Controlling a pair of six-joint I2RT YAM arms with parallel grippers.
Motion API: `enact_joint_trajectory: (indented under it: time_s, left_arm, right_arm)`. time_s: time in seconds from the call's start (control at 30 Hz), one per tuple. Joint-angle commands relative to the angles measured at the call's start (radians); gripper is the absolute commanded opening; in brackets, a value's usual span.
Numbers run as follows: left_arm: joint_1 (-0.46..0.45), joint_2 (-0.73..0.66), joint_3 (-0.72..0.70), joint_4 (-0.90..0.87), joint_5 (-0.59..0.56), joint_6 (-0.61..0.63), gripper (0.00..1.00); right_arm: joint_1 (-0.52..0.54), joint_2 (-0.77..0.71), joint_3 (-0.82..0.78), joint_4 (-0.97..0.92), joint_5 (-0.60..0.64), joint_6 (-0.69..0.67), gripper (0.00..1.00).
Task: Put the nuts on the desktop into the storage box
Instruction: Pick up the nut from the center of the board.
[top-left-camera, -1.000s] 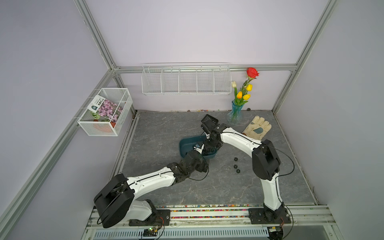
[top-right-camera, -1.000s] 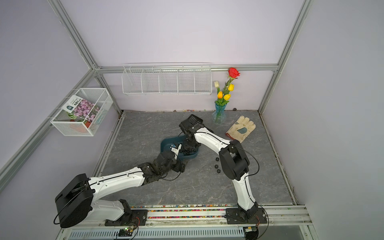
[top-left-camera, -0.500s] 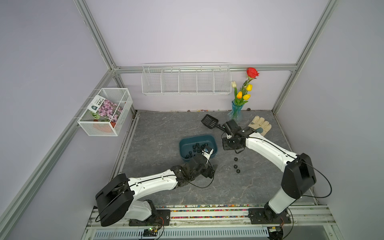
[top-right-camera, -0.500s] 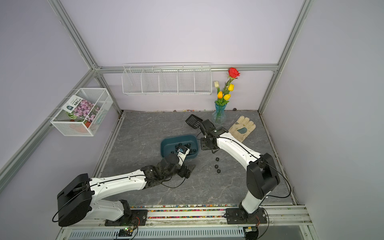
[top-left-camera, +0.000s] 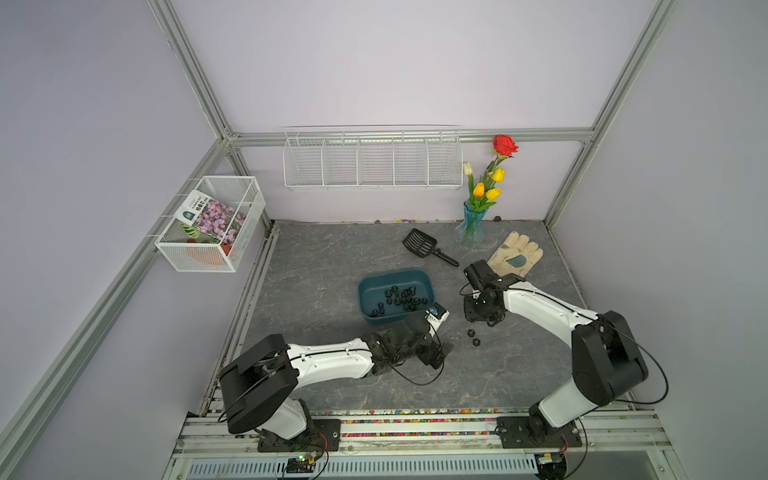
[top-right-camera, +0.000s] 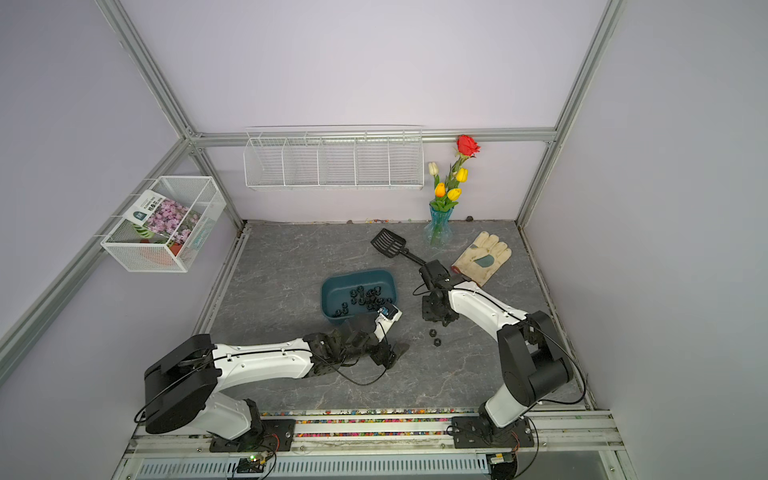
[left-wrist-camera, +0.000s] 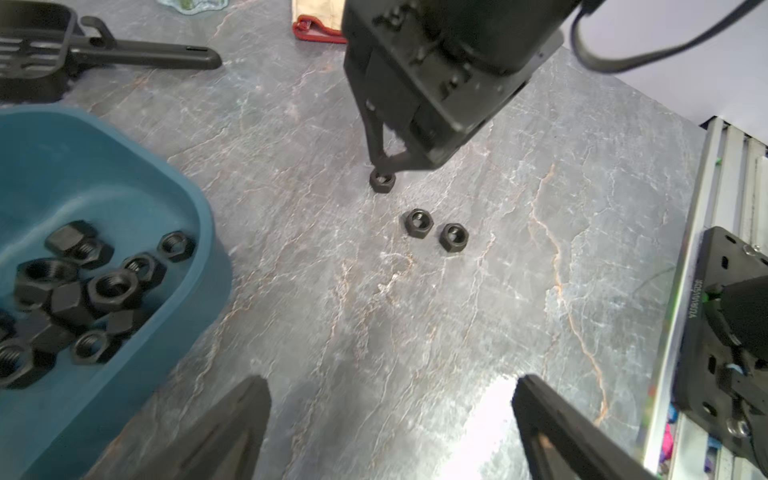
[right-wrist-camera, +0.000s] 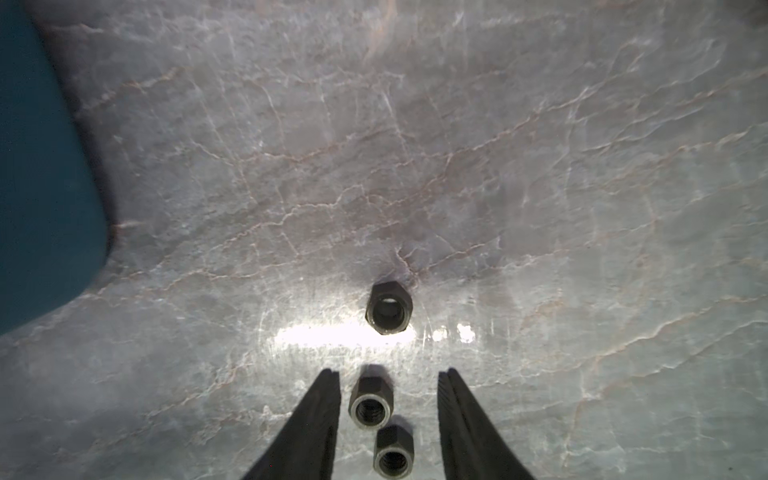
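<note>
both top views: high above my bases, far, looking steeply down over whole desktop. my wrist cameras: close, facing down; both share three loose nuts.

Dark grey veined desktop is carrying the following. Teal storage box is sitting flat near the centre. Three loose nuts are lying on bare stone to the right of the box, two just beside each other and the third slightly apart. Black slotted scoop is lying towards the back edge, handle pointing towards the right edge. Blue glass vase is standing just beside it. Pale work glove is lying flat near the back right corner.
</note>
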Motion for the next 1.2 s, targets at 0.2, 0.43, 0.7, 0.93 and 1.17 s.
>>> enact_joint_trajectory:
  time_s: [0.2,0.43,0.7,0.93,1.17]
  left_arm:
    - [-0.005,0.028,0.028,0.032,0.025,0.019,0.96]
    - [-0.006,0.037,0.03,0.031,0.021,0.019,0.96]
    - [-0.006,0.044,0.032,0.031,0.015,0.02,0.96]
    - [-0.006,0.048,0.034,0.03,0.013,0.019,0.96]
    - [-0.006,0.051,0.036,0.027,0.013,0.018,0.96]
  right_arm:
    - [-0.019,0.04,-0.046,0.074,-0.023,0.017,0.44]
    - [-0.026,0.088,-0.051,0.1,-0.029,0.015,0.44]
    - [-0.027,0.138,-0.045,0.119,-0.028,0.015,0.42]
    - [-0.027,0.139,-0.049,0.116,-0.022,0.014,0.34]
    - [-0.028,0.145,-0.049,0.116,-0.021,0.011,0.24]
